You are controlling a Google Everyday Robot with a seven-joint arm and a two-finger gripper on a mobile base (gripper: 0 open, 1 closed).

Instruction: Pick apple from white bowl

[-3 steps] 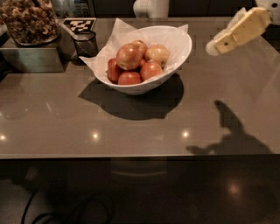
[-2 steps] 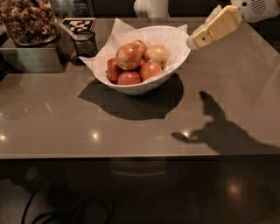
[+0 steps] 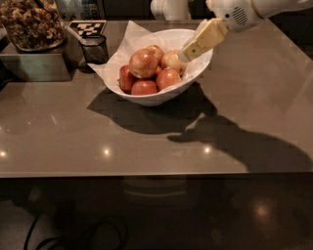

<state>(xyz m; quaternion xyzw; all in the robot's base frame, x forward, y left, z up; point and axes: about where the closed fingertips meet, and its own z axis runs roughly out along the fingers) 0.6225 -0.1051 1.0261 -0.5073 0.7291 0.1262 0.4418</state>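
The white bowl [image 3: 161,99] is sitting on the brown bench [image 3: 146,146], near the back and a little left of the middle. Crumpled white paper [image 3: 116,61] is lining it and poking out over its left rim. The apple [image 3: 143,63], big and orange-red with a shiny spot, is lying on top of the pile in the bowl, toward the left side. A paler yellow apple [image 3: 171,59] is lying just beside it on the right. 3 smaller dark red apples [image 3: 145,88] are lying lower down in front. The hand [image 3: 188,51] is reaching in from the top right on a white arm [image 3: 244,12] and tilting down to the left. Its tip is hanging over the right side of the bowl, very near the pale apple and maybe touching it. It is not touching the big apple. The hand is apart. The arm's dark shadow [image 3: 234,144] is falling on the bench in front of the bowl. A small black cup [image 3: 95,49] is standing left of the bowl, and a tub of nuts [image 3: 32,24] is standing in the far left corner.
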